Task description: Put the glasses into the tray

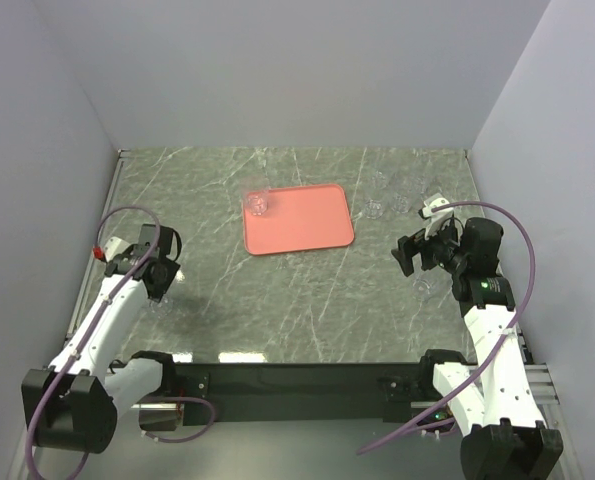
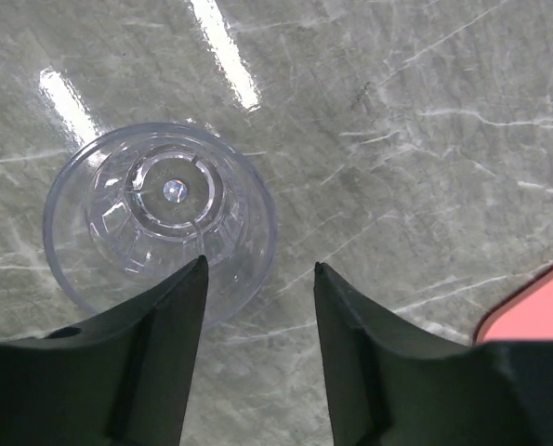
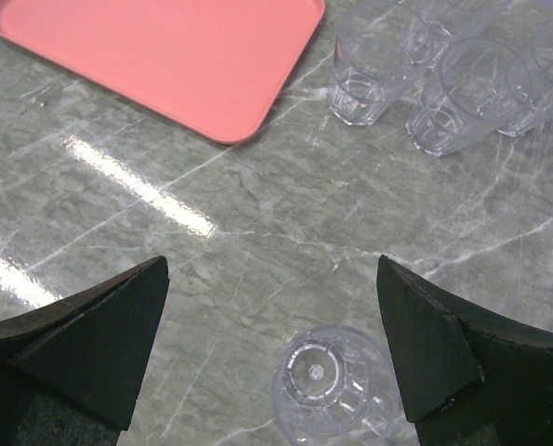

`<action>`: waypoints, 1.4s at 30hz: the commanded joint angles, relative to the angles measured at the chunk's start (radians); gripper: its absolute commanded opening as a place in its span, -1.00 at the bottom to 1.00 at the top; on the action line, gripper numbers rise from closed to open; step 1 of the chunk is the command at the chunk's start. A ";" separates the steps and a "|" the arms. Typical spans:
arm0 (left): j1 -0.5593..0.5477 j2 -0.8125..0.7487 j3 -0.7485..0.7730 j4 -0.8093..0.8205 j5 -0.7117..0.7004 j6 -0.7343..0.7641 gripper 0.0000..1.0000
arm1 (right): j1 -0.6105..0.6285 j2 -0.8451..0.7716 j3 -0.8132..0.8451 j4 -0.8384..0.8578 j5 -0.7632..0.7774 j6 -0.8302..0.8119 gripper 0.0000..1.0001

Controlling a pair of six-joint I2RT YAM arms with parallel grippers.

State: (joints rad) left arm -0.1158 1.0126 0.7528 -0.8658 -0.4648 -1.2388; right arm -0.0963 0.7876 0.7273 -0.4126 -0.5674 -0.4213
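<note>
The left tool is spread, with the glass's rim in its gap. A clear glass stands upright on the grey marbled worktop at the centre left of the left wrist view. Most of it sits outside the gap, its lower left rim hidden behind the left-hand finger. A corner of the tray shows at the lower right edge.

The right tool is spread wide. A second glass stands at the bottom centre of its view, in line with the gap and nearer the right-hand finger. A cluster of glasses stands at the upper right, near the tray's edge. In the top view, a lone glass sits in the tray's upper left corner.
</note>
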 commanded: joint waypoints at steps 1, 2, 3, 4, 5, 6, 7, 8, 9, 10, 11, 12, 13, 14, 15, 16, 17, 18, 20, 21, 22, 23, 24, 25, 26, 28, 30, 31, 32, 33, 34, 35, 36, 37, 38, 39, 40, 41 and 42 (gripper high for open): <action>0.013 0.029 -0.010 0.037 0.025 0.038 0.06 | -0.010 -0.011 0.003 0.017 -0.011 -0.004 0.98; 0.015 0.037 -0.010 0.039 0.025 0.044 0.03 | -0.011 -0.011 0.003 0.014 -0.009 -0.002 0.98; 0.015 0.043 -0.010 0.037 0.026 0.047 -0.01 | -0.010 -0.010 0.003 0.014 -0.012 -0.004 0.98; 0.016 0.053 -0.012 0.037 0.028 0.050 -0.04 | -0.010 -0.011 0.003 0.014 -0.012 -0.002 0.98; 0.018 0.058 -0.012 0.037 0.029 0.056 -0.06 | -0.011 -0.011 0.003 0.014 -0.012 -0.001 0.98; 0.018 0.063 -0.013 0.037 0.031 0.058 -0.13 | -0.013 -0.010 0.003 0.014 -0.012 -0.001 0.98; 0.019 0.070 -0.013 0.039 0.031 0.061 -0.16 | -0.013 -0.011 0.003 0.014 -0.012 -0.001 0.98; 0.021 0.072 -0.015 0.040 0.032 0.062 -0.23 | -0.013 -0.011 0.003 0.014 -0.014 -0.002 0.98; 0.021 0.072 -0.017 0.045 0.034 0.064 -0.27 | -0.014 -0.010 0.003 0.014 -0.014 -0.002 0.98; 0.022 0.073 -0.021 0.048 0.034 0.065 -0.32 | -0.014 -0.011 0.003 0.014 -0.014 -0.001 0.98; 0.022 0.073 -0.023 0.054 0.038 0.071 -0.35 | -0.014 -0.011 0.003 0.014 -0.014 -0.001 0.98; 0.024 0.073 -0.027 0.056 0.040 0.071 -0.43 | -0.016 -0.011 0.003 0.014 -0.014 -0.001 0.98; 0.025 0.073 -0.030 0.059 0.041 0.075 -0.50 | -0.016 -0.013 0.003 0.012 -0.014 -0.002 0.98; 0.025 0.073 -0.030 0.063 0.046 0.079 -0.60 | -0.019 -0.011 0.003 0.014 -0.015 -0.002 0.98; 0.025 0.075 -0.033 0.067 0.048 0.082 -0.65 | -0.019 -0.013 0.003 0.012 -0.017 -0.001 0.98; 0.027 0.070 -0.036 0.070 0.051 0.085 -0.68 | -0.019 -0.014 0.003 0.012 -0.015 0.001 0.98; 0.028 0.067 -0.036 0.077 0.054 0.096 -0.74 | -0.019 -0.014 0.003 0.012 -0.015 0.001 0.98; 0.027 0.064 -0.040 0.082 0.060 0.102 -0.78 | -0.019 -0.014 0.003 0.012 -0.019 0.001 0.98; 0.027 0.044 -0.040 0.106 0.072 0.136 -0.89 | -0.022 -0.016 0.004 0.012 -0.019 0.000 0.98; 0.027 0.037 -0.038 0.117 0.090 0.151 -0.93 | -0.020 -0.016 0.004 0.011 -0.019 0.001 0.98; 0.027 0.015 -0.040 0.131 0.100 0.168 -0.97 | -0.022 -0.016 0.003 0.012 -0.020 0.001 0.98; 0.027 0.005 -0.038 0.143 0.110 0.206 -0.99 | -0.022 -0.017 0.003 0.012 -0.022 0.001 0.98; 0.027 -0.006 -0.038 0.175 0.126 0.231 -0.99 | -0.022 -0.017 0.004 0.012 -0.022 0.000 0.98; 0.027 -0.028 -0.040 0.192 0.155 0.254 -0.99 | -0.022 -0.017 0.004 0.012 -0.022 -0.001 0.98; 0.027 -0.038 -0.041 0.208 0.178 0.301 -0.99 | -0.023 -0.019 0.004 0.012 -0.022 0.001 0.98; 0.027 -0.068 -0.044 0.264 0.242 0.347 -0.99 | -0.022 -0.019 0.004 0.012 -0.022 0.000 0.98; 0.027 -0.083 -0.046 0.319 0.284 0.409 -0.99 | -0.023 -0.021 0.004 0.012 -0.022 0.000 0.98; 0.027 -0.086 -0.044 0.339 0.313 0.429 -0.99 | -0.023 -0.021 0.004 0.012 -0.023 0.001 0.98; 0.027 -0.085 -0.044 0.358 0.369 0.473 -0.99 | -0.022 -0.019 0.004 0.012 -0.023 0.001 0.98; 0.027 -0.083 -0.040 0.375 0.403 0.498 -0.99 | -0.022 -0.018 0.004 0.012 -0.025 0.001 0.98; 0.027 -0.080 -0.037 0.408 0.425 0.528 -0.99 | -0.023 -0.021 0.003 0.012 -0.025 0.001 0.98; 0.027 -0.075 -0.032 0.424 0.471 0.545 -0.99 | -0.023 -0.019 0.004 0.012 -0.025 0.001 0.98; 0.027 -0.063 -0.021 0.441 0.497 0.567 -0.99 | -0.022 -0.019 0.003 0.012 -0.025 0.003 0.98; 0.027 -0.057 -0.015 0.470 0.518 0.594 -0.99 | -0.023 -0.018 0.004 0.012 -0.023 0.003 0.98; 0.027 -0.048 -0.007 0.484 0.561 0.607 -0.99 | -0.022 -0.017 0.004 0.012 -0.025 0.001 0.98; 0.027 -0.026 0.008 0.496 0.581 0.619 -0.99 | -0.023 -0.017 0.004 0.012 -0.023 0.003 0.98; 0.025 -0.013 0.017 0.507 0.604 0.646 -0.99 | -0.023 -0.017 0.003 0.012 -0.025 0.001 0.98; 0.025 0.001 0.028 0.530 0.647 0.660 -0.99 | -0.023 -0.016 0.003 0.012 -0.025 0.001 0.98; 0.022 0.035 0.052 0.536 0.667 0.673 -0.99 | -0.022 -0.016 0.003 0.012 -0.025 0.001 0.98</action>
State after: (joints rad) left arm -0.0929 1.0069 0.7261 -0.4534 0.0601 -0.6662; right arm -0.1116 0.7822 0.7273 -0.4129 -0.5747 -0.4210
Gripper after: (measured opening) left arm 0.112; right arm 0.991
